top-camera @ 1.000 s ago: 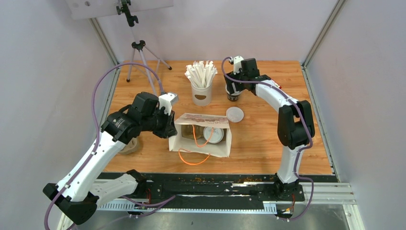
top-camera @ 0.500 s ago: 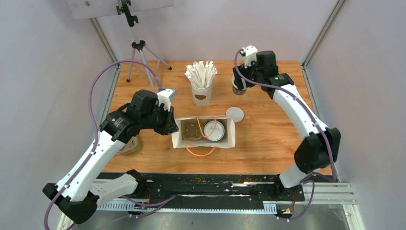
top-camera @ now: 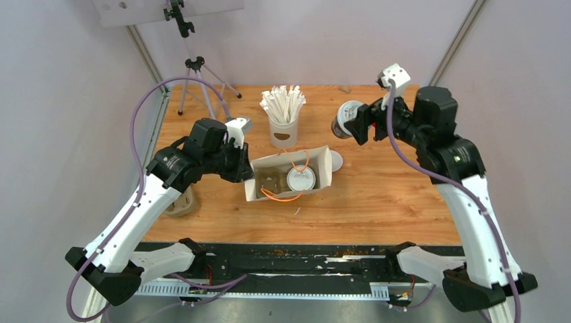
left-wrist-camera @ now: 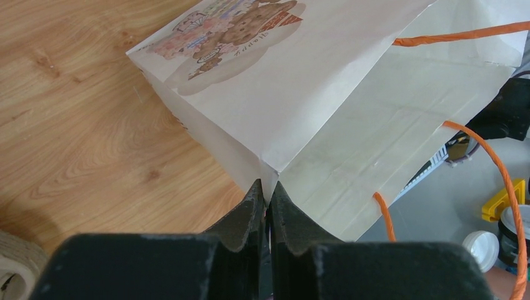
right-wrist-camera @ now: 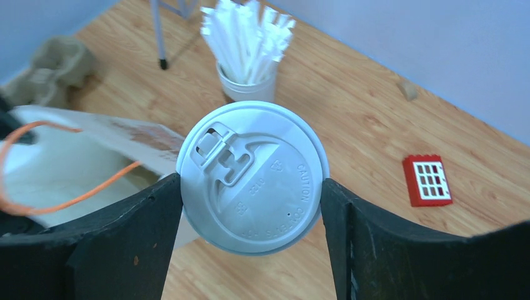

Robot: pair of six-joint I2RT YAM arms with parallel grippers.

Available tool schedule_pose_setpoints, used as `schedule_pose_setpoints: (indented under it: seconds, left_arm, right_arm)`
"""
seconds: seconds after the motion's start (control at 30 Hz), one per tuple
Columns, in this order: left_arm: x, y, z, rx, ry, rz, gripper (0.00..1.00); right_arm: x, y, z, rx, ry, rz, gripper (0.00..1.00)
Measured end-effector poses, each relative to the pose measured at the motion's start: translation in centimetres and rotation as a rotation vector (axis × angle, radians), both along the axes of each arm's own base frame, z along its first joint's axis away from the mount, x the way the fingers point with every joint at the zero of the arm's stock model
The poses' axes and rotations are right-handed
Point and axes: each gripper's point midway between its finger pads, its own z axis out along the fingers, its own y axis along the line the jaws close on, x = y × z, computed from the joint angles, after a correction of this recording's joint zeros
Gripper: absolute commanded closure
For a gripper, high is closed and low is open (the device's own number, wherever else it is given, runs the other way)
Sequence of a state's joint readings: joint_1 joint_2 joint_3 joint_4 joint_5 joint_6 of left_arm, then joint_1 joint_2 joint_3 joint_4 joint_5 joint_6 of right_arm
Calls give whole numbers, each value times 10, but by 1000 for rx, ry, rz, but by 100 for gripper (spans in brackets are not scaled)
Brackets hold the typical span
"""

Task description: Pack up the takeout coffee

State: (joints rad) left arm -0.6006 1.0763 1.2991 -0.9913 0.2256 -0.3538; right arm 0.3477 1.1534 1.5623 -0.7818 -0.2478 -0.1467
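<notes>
Surveying table [top-camera: 377, 202]: white cup of sticks [top-camera: 283, 121] upright behind paper bag [top-camera: 324, 168]; loose lid [top-camera: 336, 160] touching bag's right end; pulp carrier [top-camera: 180, 202] at left edge, partly hidden by my left arm. Bagged coffee cup [top-camera: 301, 180] lidded, inside bag. Left claw [left-wrist-camera: 265, 206] pinched together on bag's corner, arm bent low. Right claw [right-wrist-camera: 252, 200] clamped on held coffee cup [right-wrist-camera: 252, 169], aloft right of sticks, arm reared high.

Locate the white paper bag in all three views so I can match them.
Top external: paper bag at the centre of the table, open mouth toward the camera.
Left wrist: fills the upper middle and right, an edge pinched in the left gripper's jaws.
Right wrist: lower left, partly behind the lidded cup.
Shared landmark: its orange cord handle, in all three.
</notes>
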Motion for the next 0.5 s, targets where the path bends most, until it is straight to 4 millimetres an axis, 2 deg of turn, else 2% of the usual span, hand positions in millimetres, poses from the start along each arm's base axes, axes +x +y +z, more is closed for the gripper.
schedule_pose_setpoints:
  seconds: [0.17,0.27,0.37,0.5]
  left_arm:
    - [1,-1,-1,5,5,1,86]
    - [2,0,0,10,5,3,86]
    - [3,0,1,13,2,6,86]
    - [3,0,0,14,1,5,86]
  right_arm:
    - [-58,8,32,101,-51,123,23]
    - [-82,14,40,147,-55,192,23]
    - [-102,22,39,182,-38,266,23]
    - [-120,36,21,199,26,362,24]
